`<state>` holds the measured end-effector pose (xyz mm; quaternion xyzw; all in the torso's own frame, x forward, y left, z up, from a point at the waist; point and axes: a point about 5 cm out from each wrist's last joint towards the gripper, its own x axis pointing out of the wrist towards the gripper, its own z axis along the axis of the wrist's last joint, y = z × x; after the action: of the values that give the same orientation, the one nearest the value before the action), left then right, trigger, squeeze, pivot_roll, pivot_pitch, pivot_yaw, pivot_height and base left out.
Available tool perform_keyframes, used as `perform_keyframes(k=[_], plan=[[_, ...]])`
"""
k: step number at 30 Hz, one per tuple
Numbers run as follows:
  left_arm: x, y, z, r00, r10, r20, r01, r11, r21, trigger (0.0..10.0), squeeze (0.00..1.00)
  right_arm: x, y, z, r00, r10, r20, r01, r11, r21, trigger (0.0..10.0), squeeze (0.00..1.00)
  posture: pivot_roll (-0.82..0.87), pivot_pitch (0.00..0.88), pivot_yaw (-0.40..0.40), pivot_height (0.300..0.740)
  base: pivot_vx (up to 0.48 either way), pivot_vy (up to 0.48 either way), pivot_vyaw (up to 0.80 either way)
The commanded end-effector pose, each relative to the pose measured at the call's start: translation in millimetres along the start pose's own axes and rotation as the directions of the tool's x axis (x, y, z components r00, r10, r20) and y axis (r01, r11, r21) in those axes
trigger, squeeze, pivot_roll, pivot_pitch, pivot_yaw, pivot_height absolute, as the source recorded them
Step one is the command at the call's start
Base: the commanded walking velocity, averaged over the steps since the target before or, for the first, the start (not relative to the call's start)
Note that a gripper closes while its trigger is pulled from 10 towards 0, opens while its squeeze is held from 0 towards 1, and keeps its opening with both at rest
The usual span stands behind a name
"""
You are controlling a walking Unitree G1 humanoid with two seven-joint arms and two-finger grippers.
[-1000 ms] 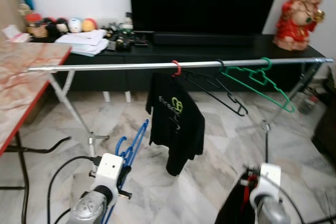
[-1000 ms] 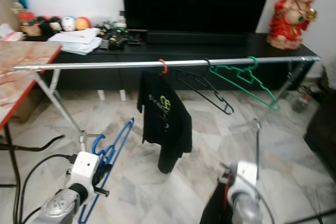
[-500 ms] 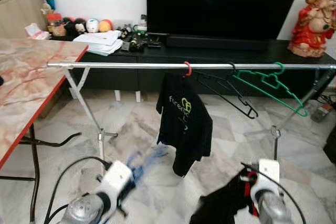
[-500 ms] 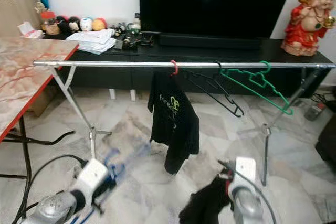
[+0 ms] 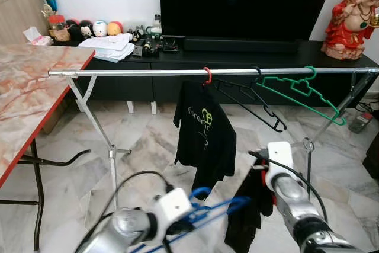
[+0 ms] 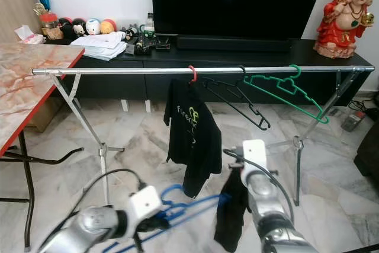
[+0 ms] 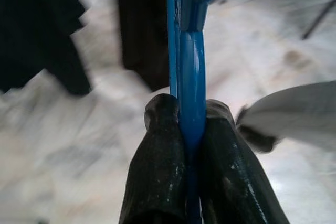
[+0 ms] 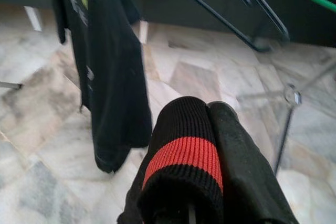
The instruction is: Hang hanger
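So the left gripper is low in the head view, around 7 o'clock, and its fingers are pinched tight on the blue hanger. In the wrist view there's basically no gap, just the blue bar squeezed between the two black pads. The hanger lies nearly flat in front of the robot, reaching from the gripper over toward 5 o'clock, with its hook curling up near the gripper end. It's well below the rail, not on it.

The right gripper is at about 5 o'clock, raised a bit, clamped shut on a black garment with a red stripe on its ribbed edge. That edge is wrapped over one finger and the rest hangs down in a clump below the wrist. The far tip of the blue hanger sits right at that cloth, can't tell if it's actually inside it or just touching.

Up at 12 o'clock the rail runs across the room on folding legs. On it: a red hook holding a black tee with a green logo, just beside that a bare black hanger, then a green hanger toward 2 o'clock, both tilted.

Behind is a dark TV bench, a red statue at its right end, and a marble-top table at 9 o'clock.
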<state>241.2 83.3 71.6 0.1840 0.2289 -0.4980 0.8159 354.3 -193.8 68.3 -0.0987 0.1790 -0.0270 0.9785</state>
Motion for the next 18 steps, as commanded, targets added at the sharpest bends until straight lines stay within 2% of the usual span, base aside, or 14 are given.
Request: perform_keyframes(k=[1, 5, 10, 13, 18], plan=[[1.9, 0.7, 0, 1.0, -0.009, -0.018, 0.009, 1.0, 0.002, 10.0, 0.0, 3.2, 4.5, 15, 0.999, 0.012, 0.035, -0.012, 1.0, -0.013, 10.0, 0.0, 0.1, 0.0, -0.013, 0.74, 0.0, 0.0, 0.0], [5.7, -1.4, 2, 1.0, -0.01, -0.007, 0.01, 1.0, -0.012, 10.0, 0.0, 4.3, 12.0, 19, 0.999, 0.024, 0.027, -0.024, 1.0, -0.008, 10.0, 0.0, 0.09, 0.0, -0.021, 0.74, 0.0, 0.0, 0.0], [6.2, 1.5, 3, 0.999, 0.038, 0.011, -0.038, 0.999, -0.032, 10.0, 0.0, 4.4, 18.1, 19, 0.999, 0.04, 0.016, -0.04, 0.999, -0.01, 10.0, 0.0, 0.11, 0.0, -0.034, 0.74, 0.0, 0.0, 0.0], [6.3, 14.6, 6, 0.991, 0.131, 0.024, -0.129, 0.989, -0.067, 10.0, 0.0, 4.3, 21.7, 18, 0.999, 0.05, 0.004, -0.05, 0.999, -0.006, 10.0, 0.0, 0.11, 0.0, -0.033, 0.74, 0.0, 0.0, 0.0], [6.1, 25.4, 13, 0.977, 0.209, 0.053, -0.202, 0.974, -0.105, 10.0, 0.0, 4.4, 22.1, 18, 0.999, 0.048, -0.003, -0.048, 0.999, -0.004, 10.0, 0.0, 0.1, 0.0, -0.034, 0.74, 0.0, 0.0, 0.0]])
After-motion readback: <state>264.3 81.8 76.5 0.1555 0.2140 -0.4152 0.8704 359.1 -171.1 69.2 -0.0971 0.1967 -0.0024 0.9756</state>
